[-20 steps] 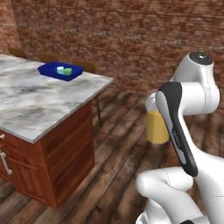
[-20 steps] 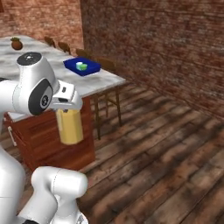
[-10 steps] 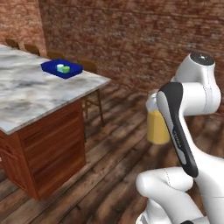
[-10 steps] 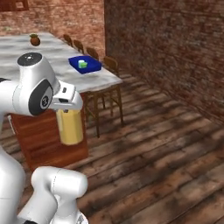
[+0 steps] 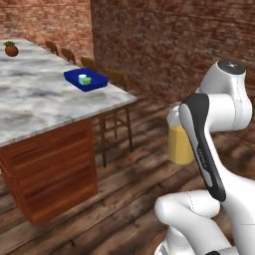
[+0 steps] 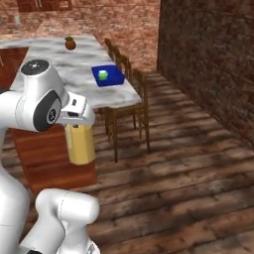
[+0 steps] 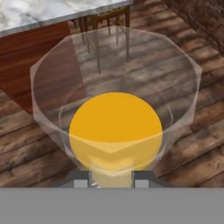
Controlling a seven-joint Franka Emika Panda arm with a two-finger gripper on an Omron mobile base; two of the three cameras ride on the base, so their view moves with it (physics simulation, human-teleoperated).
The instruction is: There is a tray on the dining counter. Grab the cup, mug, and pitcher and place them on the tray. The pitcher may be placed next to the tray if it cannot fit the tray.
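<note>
Hand view: the gripper [image 7: 111, 178] grasps the pitcher [image 7: 114, 109] at its near rim, one dark finger on each side of the glass wall, seen from above with the round disc of orange-yellow liquid inside the clear body. Beneath it lies dark wooden plank floor [image 7: 192, 131]; the reddish wood base of the dining counter [image 7: 39, 57] and its marble edge run across the top of that view.

In the left base view the pitcher [image 5: 179, 142] hangs upright in the air beside the white arm, above the floor and well apart from the dining counter [image 5: 45, 99]. The right base view shows the same: the pitcher [image 6: 81, 143] hangs under the hand, in front of the counter's wood base.

On the marble top, near the corner closest to the brick wall [image 5: 169, 45], sits the blue tray [image 5: 97, 81]. The green cup [image 5: 87, 78] stands on it, with a paler object touching it that may be the mug; it is too small to tell. Wooden chairs [image 6: 133, 106] line the counter's side beside the tray [image 6: 115, 78]. A small brown-orange fruit [image 6: 70, 43] rests farther along the counter top.
</note>
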